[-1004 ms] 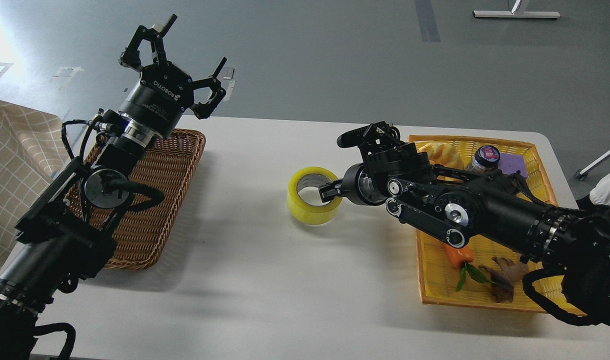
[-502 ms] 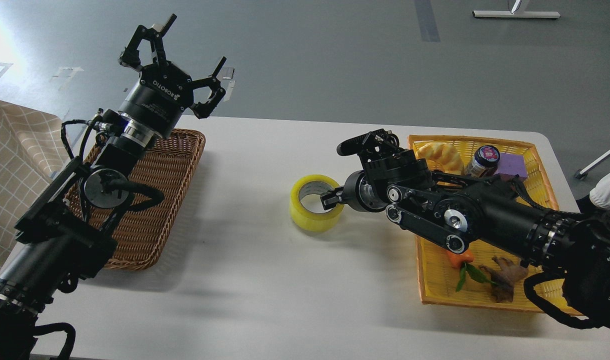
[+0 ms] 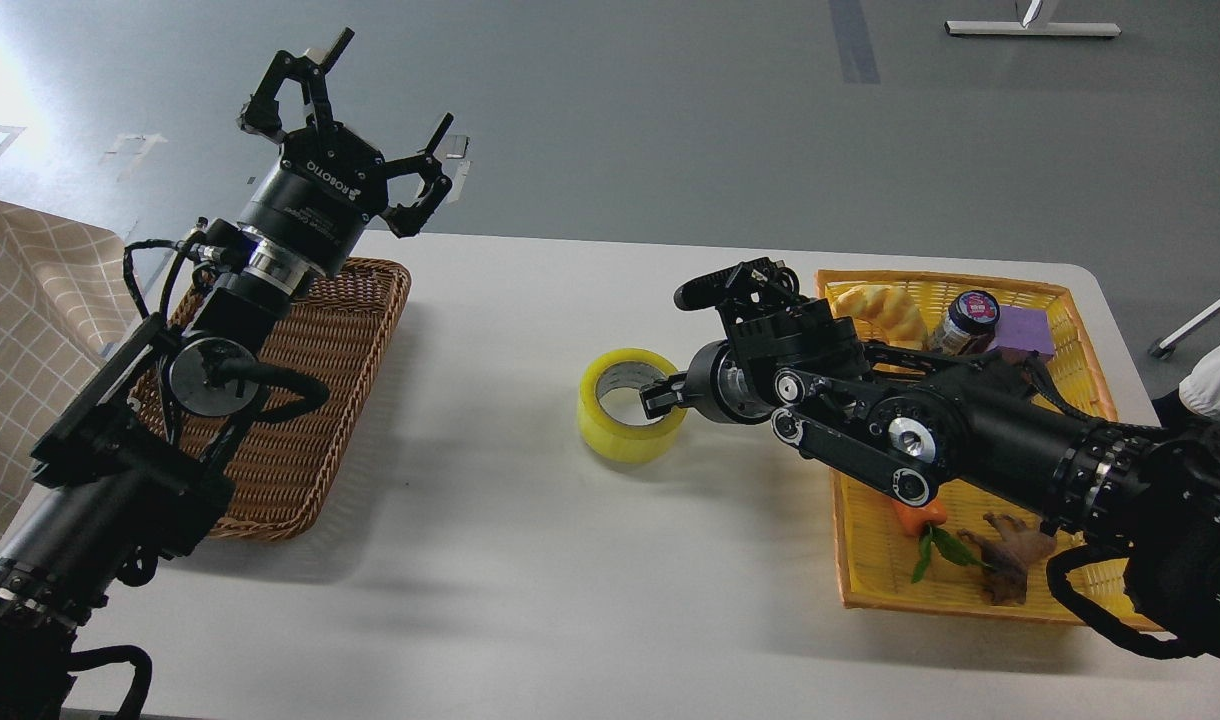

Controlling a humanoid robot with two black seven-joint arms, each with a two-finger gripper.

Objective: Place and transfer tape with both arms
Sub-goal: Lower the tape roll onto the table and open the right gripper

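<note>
The tape (image 3: 625, 415), a yellow translucent roll with a grey-white core, rests on the white table (image 3: 530, 560) near its middle, hole facing up. My right gripper (image 3: 665, 393) comes in from the right and grips the roll's right wall, with one dark fingertip over the rim. Another part of the gripper juts up and back, clear of the roll. My left gripper (image 3: 345, 120) is raised high over the far end of the brown wicker basket (image 3: 330, 340), with its fingers spread wide and nothing in them.
A yellow basket (image 3: 870, 560) at the right holds a carrot (image 3: 920, 515), a dried root, a bread piece (image 3: 885, 308), a small jar (image 3: 970, 315) and a purple block (image 3: 1020, 330). My right arm lies over it. A checked cloth (image 3: 20, 330) hangs at the left edge.
My right gripper lowered the tape slightly toward me, down onto the table, then held still. My left arm has not moved.
</note>
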